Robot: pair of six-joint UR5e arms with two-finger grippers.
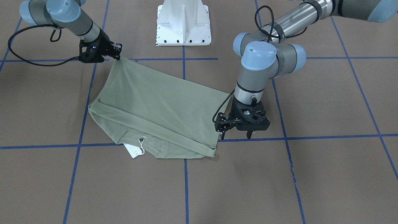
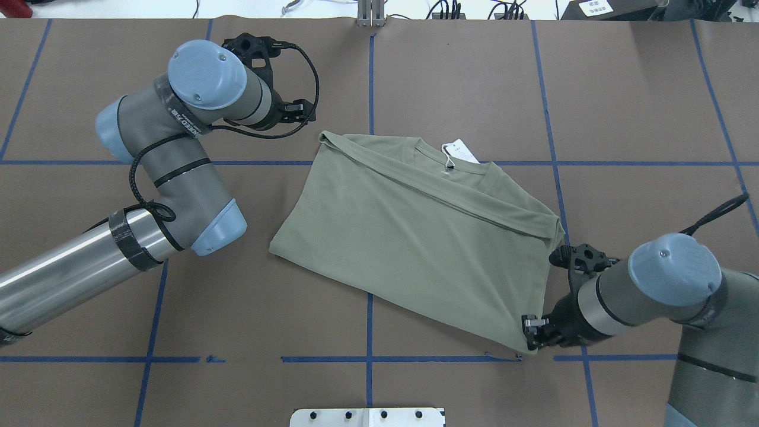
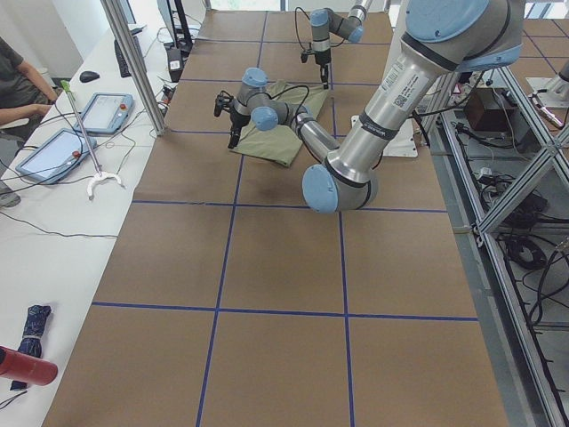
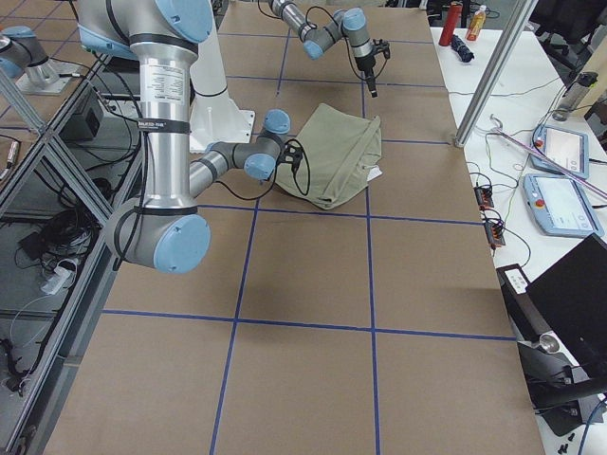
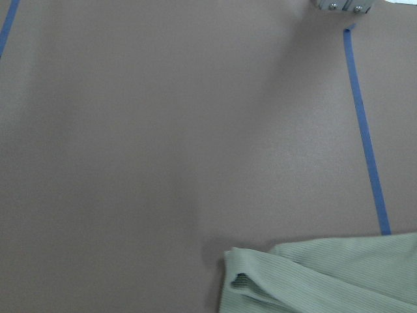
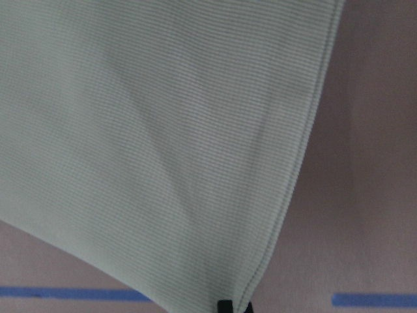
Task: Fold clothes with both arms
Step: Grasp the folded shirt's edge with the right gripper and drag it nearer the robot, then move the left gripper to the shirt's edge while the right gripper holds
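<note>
The sage-green shirt point(image 2: 415, 237) lies flat on the brown table with its sleeves folded in. Its collar and white tag point(image 2: 461, 151) are on the far side. My right gripper point(image 2: 532, 339) is shut on the near hem corner, and the cloth point(image 1: 155, 99) runs taut up to it point(image 1: 118, 55). The right wrist view shows the hem point(image 6: 195, 163) ending at a black fingertip point(image 6: 233, 306). My left gripper point(image 1: 235, 136) is open and empty, fingers pointing down, just beside the shirt's shoulder-side edge. The left wrist view shows mostly bare table and a folded shirt corner point(image 5: 260, 277).
The white pedestal base point(image 1: 183, 23) stands at the robot's side of the table. Blue tape lines point(image 2: 370, 89) mark a grid on the brown surface. A side bench with tablets point(image 3: 62, 151) and a metal post point(image 3: 133, 62) stands past the far edge, with a person point(image 3: 13, 80) seated there.
</note>
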